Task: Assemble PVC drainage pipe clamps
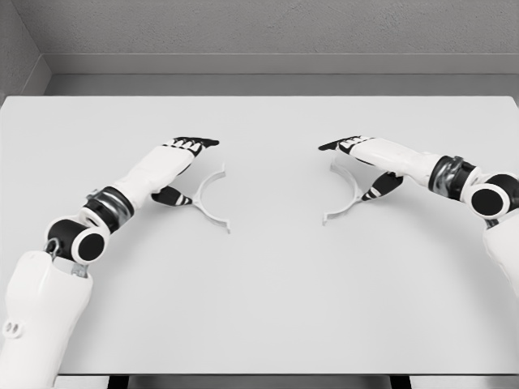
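Two white curved clamp halves lie flat on the white table. The left clamp half arcs from near my left hand down to the table's middle. My left hand hovers just left of it, fingers extended and thumb below, holding nothing. The right clamp half mirrors it, curving under my right hand. That hand is also spread, fingertips pointing left over the clamp's upper end, thumb near its middle. Whether either hand touches its clamp half is unclear.
The white table spans the view, with its front edge at the bottom and a grey wall beyond the back edge. About 130 pixels of bare surface separates the two clamp halves.
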Available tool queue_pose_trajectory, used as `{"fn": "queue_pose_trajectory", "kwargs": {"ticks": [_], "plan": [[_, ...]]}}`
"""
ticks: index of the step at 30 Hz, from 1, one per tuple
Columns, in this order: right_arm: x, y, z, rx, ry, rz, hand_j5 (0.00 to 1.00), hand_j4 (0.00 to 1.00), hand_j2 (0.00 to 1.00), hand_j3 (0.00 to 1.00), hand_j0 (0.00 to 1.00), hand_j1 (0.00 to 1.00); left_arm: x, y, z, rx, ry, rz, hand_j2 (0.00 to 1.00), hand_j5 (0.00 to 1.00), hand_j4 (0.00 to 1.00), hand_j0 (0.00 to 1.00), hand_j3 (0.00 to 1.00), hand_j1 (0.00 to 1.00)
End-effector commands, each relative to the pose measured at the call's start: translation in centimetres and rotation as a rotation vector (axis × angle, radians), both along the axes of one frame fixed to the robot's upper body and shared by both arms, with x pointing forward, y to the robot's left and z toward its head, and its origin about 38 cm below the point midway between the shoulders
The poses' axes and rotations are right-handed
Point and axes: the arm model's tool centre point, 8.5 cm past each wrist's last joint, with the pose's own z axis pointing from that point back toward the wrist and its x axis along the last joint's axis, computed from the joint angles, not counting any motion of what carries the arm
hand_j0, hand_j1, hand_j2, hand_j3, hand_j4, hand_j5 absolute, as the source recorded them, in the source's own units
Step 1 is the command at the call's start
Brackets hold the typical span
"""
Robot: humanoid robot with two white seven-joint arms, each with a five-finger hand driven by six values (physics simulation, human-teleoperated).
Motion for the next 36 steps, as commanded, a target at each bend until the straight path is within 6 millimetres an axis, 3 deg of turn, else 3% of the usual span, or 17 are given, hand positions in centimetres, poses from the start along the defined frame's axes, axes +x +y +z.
{"fn": "queue_pose_trajectory", "kwargs": {"ticks": [1,23,36], "plan": [[0.0,0.1,0.1,0.009,-0.002,0.0,1.0,1.0,1.0,1.0,1.0,1.0,0.0,-0.3,0.0,-0.005,-0.002,-0.001,1.0,1.0,1.0,1.0,1.0,1.0],[0.1,1.4,-0.2,0.027,0.003,0.016,1.0,1.0,1.0,1.0,1.0,1.0,0.4,-2.1,0.5,-0.003,-0.01,-0.009,1.0,1.0,1.0,1.0,1.0,1.0],[1.2,1.6,0.1,0.006,0.004,0.003,1.0,1.0,1.0,1.0,1.0,1.0,0.5,-2.8,0.6,-0.002,-0.006,0.001,1.0,1.0,1.0,1.0,1.0,1.0]]}}
